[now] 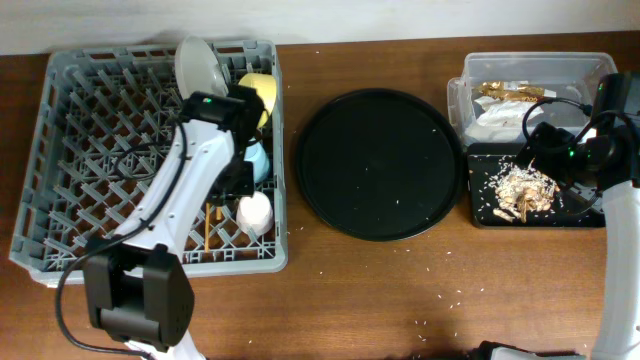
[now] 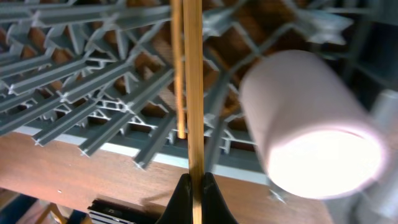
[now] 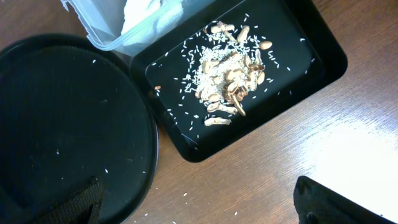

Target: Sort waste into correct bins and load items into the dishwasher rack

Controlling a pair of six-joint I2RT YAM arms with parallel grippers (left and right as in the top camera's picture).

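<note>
I'm on the loading step. My left end effector point(image 2: 194, 191) is clamped on the chopsticks point(image 2: 194, 93), which are down among the dishwasher rack point(image 1: 100, 55) pegs beside the pink cup point(image 2: 311, 130). Next I should let go and lift clear. My right end effector point(image 3: 205, 210) hangs spread and empty by the black tray point(image 3: 323, 59) of food scraps point(image 3: 230, 78).

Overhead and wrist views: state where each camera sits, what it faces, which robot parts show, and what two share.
Overhead: above the table, looking straight down on dishwasher rack, round tray, clear tub; both arms show.
Left wrist: on left arm, facing rack pegs, pink cup; left jaws pinch a chopstick.
Right wrist: on right arm, looking down at food scraps in black bin; right jaws spread.
Shared: overhead and right wrist show the scraps.
</note>
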